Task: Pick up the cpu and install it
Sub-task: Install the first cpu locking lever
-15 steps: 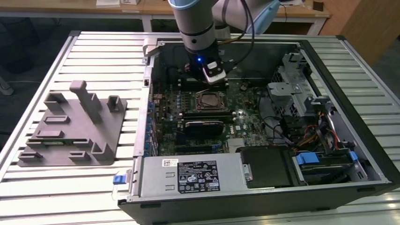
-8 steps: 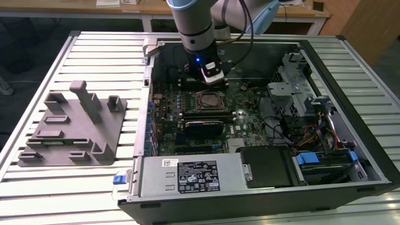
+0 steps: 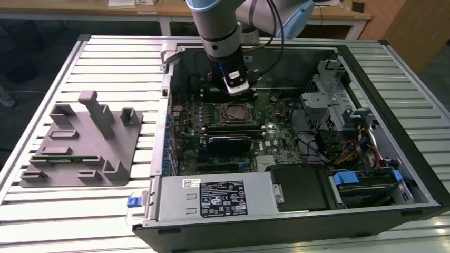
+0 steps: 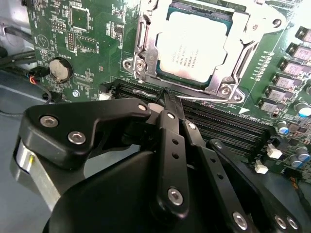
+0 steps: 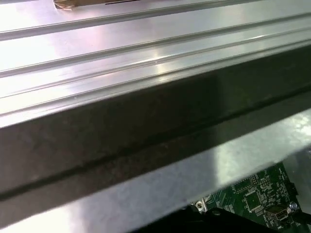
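One cpu here, and it's lying in the socket under the metal frame, about mid-board inside the open case. In the exterior view the same chip shows just below the gripper.

The gripper hangs over the memory slots, right beside the frame's edge. Its fingers are pressed together, and I can't see anything between them.

Handling-wise, I'd guess it's light, stiff and flat, with a slick metal lid. The underside is the fragile part, so hold it by two opposite rim edges, level, never from below. Right now the frame overlaps those edges, so there's not much to grab.

Hard to tell:
- Whether the frame is latched down or only resting on the chip.
- The chip's underside and the socket contacts, which are hidden.
- Anything useful from the first wrist view, which is mostly table slats and case wall, with a sliver of board.
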